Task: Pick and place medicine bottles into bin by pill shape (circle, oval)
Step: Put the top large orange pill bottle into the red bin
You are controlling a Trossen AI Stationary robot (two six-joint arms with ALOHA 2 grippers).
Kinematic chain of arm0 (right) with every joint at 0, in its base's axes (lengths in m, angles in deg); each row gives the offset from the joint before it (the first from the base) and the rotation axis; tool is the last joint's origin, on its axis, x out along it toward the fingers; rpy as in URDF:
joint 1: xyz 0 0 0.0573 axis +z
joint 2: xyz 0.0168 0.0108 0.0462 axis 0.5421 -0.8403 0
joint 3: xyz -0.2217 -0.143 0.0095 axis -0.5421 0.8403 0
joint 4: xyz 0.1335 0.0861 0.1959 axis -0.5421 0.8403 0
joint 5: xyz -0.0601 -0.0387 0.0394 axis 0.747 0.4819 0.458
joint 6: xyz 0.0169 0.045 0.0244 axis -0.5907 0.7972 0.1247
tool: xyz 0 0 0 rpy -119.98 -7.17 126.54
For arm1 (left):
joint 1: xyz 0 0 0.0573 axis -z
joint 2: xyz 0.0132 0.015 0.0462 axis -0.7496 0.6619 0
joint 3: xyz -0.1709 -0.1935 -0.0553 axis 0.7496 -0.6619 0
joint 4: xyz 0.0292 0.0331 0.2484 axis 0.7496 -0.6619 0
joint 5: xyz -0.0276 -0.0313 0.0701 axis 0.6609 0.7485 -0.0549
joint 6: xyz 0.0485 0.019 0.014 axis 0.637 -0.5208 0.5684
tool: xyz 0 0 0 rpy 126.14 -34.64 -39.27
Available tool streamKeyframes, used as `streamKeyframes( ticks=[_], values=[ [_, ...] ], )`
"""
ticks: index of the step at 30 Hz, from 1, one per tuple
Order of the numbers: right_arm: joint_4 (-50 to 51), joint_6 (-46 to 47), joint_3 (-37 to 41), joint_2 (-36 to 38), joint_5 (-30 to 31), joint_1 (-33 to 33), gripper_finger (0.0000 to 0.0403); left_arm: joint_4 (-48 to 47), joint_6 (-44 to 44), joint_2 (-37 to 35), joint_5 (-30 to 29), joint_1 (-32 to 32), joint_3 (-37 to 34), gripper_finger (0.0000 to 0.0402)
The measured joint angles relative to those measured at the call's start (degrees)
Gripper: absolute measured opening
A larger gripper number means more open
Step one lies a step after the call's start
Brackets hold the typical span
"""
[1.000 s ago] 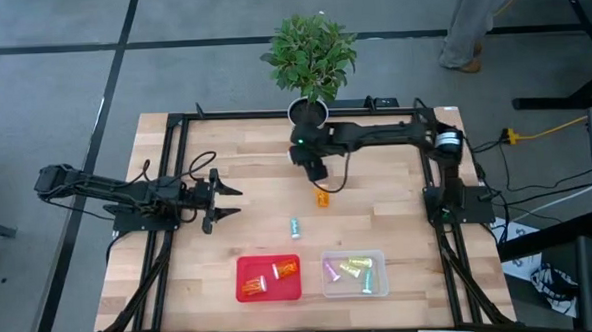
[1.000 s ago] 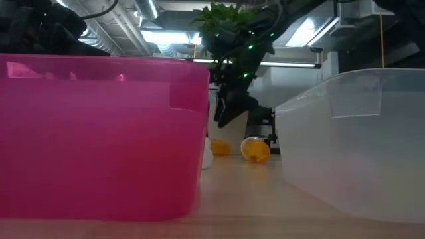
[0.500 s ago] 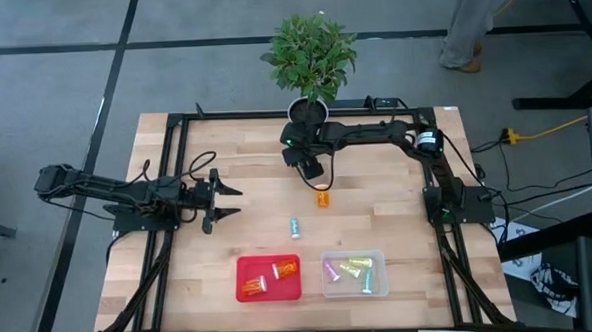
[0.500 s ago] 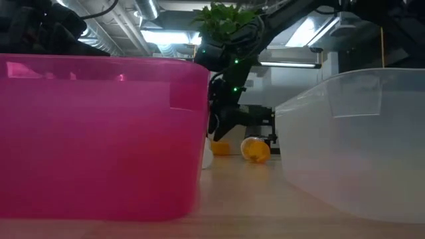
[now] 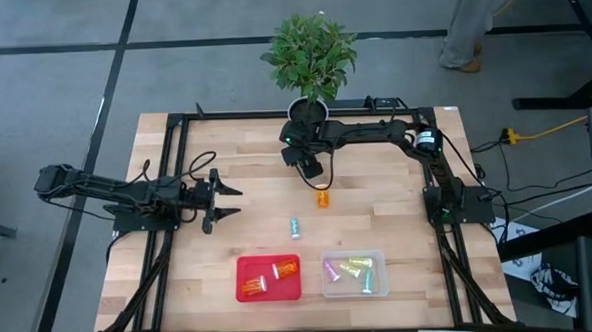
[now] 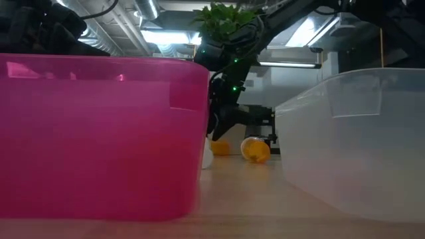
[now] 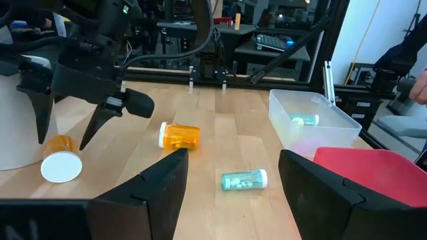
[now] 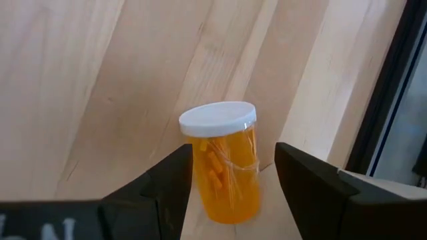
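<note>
My right gripper (image 5: 311, 166) is open at the far middle of the table, next to the plant pot. Its fingers stand on either side of an orange bottle with a white cap (image 8: 223, 167), which lies on its side on the wood. The left wrist view shows that bottle (image 7: 60, 162) just below the fingertips. A second orange bottle (image 5: 322, 198) and a teal bottle (image 5: 295, 227) lie in the table's middle. My left gripper (image 5: 224, 197) is open and empty at the left.
A red bin (image 5: 269, 277) with orange bottles and a clear bin (image 5: 354, 272) with pastel bottles stand near the front edge. The white pot (image 5: 309, 111) of a plant stands right behind my right gripper. A black frame (image 5: 174, 126) runs round the table.
My right gripper has gone a little toward the table's far left, closer to the pot, and down toward the orange bottle there. It has stayed open. The bottles have not moved.
</note>
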Motion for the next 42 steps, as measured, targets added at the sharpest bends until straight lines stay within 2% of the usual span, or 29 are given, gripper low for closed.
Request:
streamKeyframes(
  ticks=[2, 7, 14, 19, 24, 30, 32, 36, 42],
  values=[
    [0.0, -0.06, 0.02, -0.04, 0.26, 0.24, 0.0215, 0.0, 0.0, -0.01, 0.0, 0.0, 0.0, 0.0228],
    [0.69, -3.6, 0.26, -0.36, 5.3, 2.31, 0.0215, 0.0, 0.0, 0.01, -0.02, 0.02, 0.0, 0.0228],
    [1.54, -6.09, 0.42, -0.59, 4.68, 3.85, 0.0215, 0.02, 0.02, 0.01, -0.01, 0.02, 0.0, 0.0228],
    [1.62, -7.47, 0.39, -0.63, 7.58, 3.39, 0.0215, 0.02, 0.02, -0.01, -0.02, 0.01, 0.0, 0.0228],
    [1.67, -7.17, 0.37, -0.72, 7.02, 4.37, 0.0215, 0.02, 0.02, 0.01, -0.01, 0.02, 0.0, 0.0228],
    [0.74, -5.44, 0.33, -0.72, 12.9, 7.03, 0.0215, 0.02, 0.03, 0.01, -0.01, 0.02, 0.0, 0.0228],
    [-0.76, -5.5, 0.33, -0.72, 13.21, 7.46, 0.0215, 0.02, 0.04, 0.0, 0.0, 0.02, 0.0, 0.0228],
    [-4.26, -5.42, 0.3, -0.7, 12.97, 6.34, 0.0215, 0.02, 0.02, -0.01, 0.0, 0.02, 0.0, 0.0228],
    [-3.48, -2.43, 0.26, -0.68, 12.71, 4.32, 0.0215, 0.02, 0.32, 0.01, 0.0, 0.02, 0.0, 0.0228]
  ],
)
